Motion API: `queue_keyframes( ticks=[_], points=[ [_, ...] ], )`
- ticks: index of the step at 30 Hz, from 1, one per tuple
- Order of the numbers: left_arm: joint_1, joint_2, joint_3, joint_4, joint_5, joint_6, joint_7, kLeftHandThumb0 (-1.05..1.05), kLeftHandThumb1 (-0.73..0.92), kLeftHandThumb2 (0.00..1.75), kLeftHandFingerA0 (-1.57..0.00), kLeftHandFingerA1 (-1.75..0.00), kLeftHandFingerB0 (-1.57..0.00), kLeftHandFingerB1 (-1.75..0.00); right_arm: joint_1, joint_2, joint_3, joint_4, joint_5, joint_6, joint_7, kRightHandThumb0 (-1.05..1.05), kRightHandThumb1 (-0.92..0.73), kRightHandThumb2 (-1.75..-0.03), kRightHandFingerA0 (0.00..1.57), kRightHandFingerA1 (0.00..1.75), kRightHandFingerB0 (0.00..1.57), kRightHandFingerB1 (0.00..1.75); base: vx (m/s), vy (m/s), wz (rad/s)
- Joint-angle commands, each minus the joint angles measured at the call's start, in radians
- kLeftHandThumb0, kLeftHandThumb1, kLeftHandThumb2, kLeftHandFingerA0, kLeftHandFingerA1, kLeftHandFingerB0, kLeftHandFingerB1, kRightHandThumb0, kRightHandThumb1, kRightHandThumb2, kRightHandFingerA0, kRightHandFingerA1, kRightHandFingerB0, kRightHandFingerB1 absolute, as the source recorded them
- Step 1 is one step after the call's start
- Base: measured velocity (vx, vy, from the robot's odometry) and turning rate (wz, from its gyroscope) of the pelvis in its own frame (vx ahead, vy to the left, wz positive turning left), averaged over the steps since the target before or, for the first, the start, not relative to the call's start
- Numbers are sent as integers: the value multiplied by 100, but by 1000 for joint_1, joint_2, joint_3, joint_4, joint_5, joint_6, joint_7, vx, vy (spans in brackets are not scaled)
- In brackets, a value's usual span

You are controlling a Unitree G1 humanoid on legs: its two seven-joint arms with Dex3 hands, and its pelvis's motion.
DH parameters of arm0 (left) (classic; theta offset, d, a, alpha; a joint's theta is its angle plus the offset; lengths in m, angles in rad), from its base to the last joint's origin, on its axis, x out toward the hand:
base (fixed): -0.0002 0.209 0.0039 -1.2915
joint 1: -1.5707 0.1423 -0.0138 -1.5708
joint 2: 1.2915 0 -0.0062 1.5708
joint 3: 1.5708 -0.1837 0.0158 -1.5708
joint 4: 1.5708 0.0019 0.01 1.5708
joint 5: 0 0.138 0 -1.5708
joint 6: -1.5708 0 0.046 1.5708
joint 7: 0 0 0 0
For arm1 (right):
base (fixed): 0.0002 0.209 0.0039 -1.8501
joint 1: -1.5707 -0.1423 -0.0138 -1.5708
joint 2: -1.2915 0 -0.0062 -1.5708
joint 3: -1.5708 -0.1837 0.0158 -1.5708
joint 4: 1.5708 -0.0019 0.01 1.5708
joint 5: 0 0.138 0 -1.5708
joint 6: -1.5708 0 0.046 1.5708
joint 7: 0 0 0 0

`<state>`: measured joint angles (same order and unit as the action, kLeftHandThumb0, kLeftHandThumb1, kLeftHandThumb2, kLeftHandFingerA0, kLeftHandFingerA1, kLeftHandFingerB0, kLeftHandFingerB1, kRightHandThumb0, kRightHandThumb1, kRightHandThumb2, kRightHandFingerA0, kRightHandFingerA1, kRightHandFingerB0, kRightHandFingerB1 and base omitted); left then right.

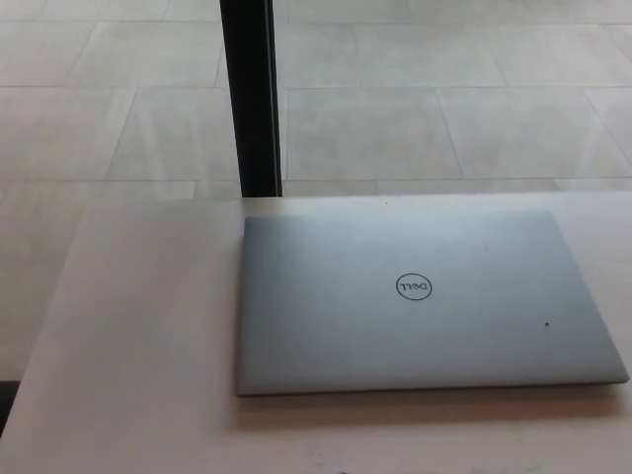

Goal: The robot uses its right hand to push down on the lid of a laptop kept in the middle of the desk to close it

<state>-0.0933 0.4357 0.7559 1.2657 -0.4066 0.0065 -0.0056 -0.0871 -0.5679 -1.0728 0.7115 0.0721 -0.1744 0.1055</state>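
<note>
1. The laptop (425,301) lies flat on the desk (138,336) with its lid fully down; no keyboard or screen shows; only the silver-grey top of the lid faces the camera.
2. It sits toward the right of the visible desk; its left edge is near the middle of the picture; its right front corner reaches almost to the picture's right edge; its far edge runs close along the desk's far edge.
3. A round logo (415,286) sits near the middle of the lid; a small dark speck (547,322) marks the lid to the logo's right, nearer the front edge; a fainter speck shows further back.
4. The lid's front edge casts a thin shadow on the desk just below it; the front edge looks a shade darker than the top.
5. The desk is pale, pinkish-white; a wide bare stretch of it lies to the laptop's left; a narrower strip runs in front.
6. A black upright post (251,99) stands behind the desk, meeting its far edge just above the laptop's back left corner.
7. Beyond the desk lies a floor (444,118) of large light tiles with thin joints.
8. Neither the left hand nor the right hand appears in the head view; whether either is open or closed cannot be told; nothing touches the laptop.
</note>
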Motion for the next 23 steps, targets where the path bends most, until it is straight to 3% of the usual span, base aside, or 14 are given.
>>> queue_keyframes(
  ticks=[1, 2, 3, 4, 5, 9, 10, 11, 12, 17, 18, 19, 20, 23],
  points=[
    [8, 29, -7, 8, -11, 2, -3, -87, 92, 75, -50, -67, -43, -47, -47, 171, -254, 43, 398, 328, -234, -97, -92, -77, 72, 147, 20, 111, 0, 0, 0],
    [8, 29, -5, 8, -13, 4, -3, -87, 92, 75, -50, -67, -43, -47, -47, 176, -259, 37, 402, 336, -228, -97, -92, -77, 72, 147, 20, 111, 0, 0, 0],
    [6, 27, -5, 10, -11, -3, 14, -80, 74, 114, -51, -70, -43, -58, -51, 185, -262, 28, 403, 338, -238, -96, -92, -75, 77, 148, 25, 111, 0, 0, 0],
    [6, 27, -4, 10, -11, -4, 16, -80, 74, 114, -51, -70, -43, -58, -52, 189, -266, 20, 402, 344, -240, -96, -92, -75, 77, 148, 25, 111, 0, 0, 0],
    [8, 27, -3, 9, -13, -3, 7, -85, 92, 74, -52, -65, -45, -48, -54, 181, -269, 37, 399, 343, -232, -95, -92, -76, 76, 150, 29, 114, 0, 0, 0],
    [10, 28, -5, 8, -11, -5, 3, -92, 77, 94, -52, -69, -42, -53, -38, 197, -261, -2, 392, 368, -209, -92, -92, -79, 72, 149, 26, 116, 0, 0, 0],
    [8, 29, -4, 8, -12, -3, 5, -86, 92, 74, -55, -68, -46, -48, -36, 200, -262, -6, 394, 374, -208, -89, -92, -78, 77, 147, 25, 112, 0, 0, 0],
    [3, 30, -1, 8, -15, 0, 11, -86, 92, 75, -53, -67, -44, -47, -37, 203, -265, -11, 398, 381, -214, -96, -75, -104, 87, 138, 37, 95, 0, 0, 0],
    [4, 30, -1, 7, -16, -3, 9, -86, 92, 75, -53, -69, -44, -48, -34, 204, -264, -11, 401, 381, -204, -89, -92, -79, 64, 147, 22, 114, 0, 0, 0],
    [7, 33, -2, -1, -17, 7, 5, -85, 92, 76, -51, -68, -44, -49, -29, 216, -261, -42, 410, 407, -230, -91, -92, -76, 67, 150, 30, 115, 0, 0, 0],
    [7, 35, -4, -1, -15, 11, 9, -84, 92, 75, -52, -67, -44, -49, -27, 217, -261, -42, 412, 406, -232, -87, -76, -124, 80, 124, 42, 94, 0, 0, 0],
    [8, 36, -7, -1, -12, 11, 7, -90, 79, 93, -50, -68, -41, -52, -24, 219, -256, -47, 412, 408, -228, -90, -77, -123, 76, 124, 45, 97, 0, 0, 0],
    [5, 39, -10, -1, -9, 8, 5, -86, 92, 76, -52, -64, -44, -46, -32, 221, -247, -46, 412, 407, -235, -89, -92, -77, 67, 154, 29, 121, 0, 0, 0],
    [-1, 40, -9, -3, -10, -4, 14, -84, 92, 74, -52, -63, -44, -48, -49, 217, -235, -22, 414, 397, -252, -89, -92, -77, 70, 156, 28, 120, 0, 0, 0]
  ],
)
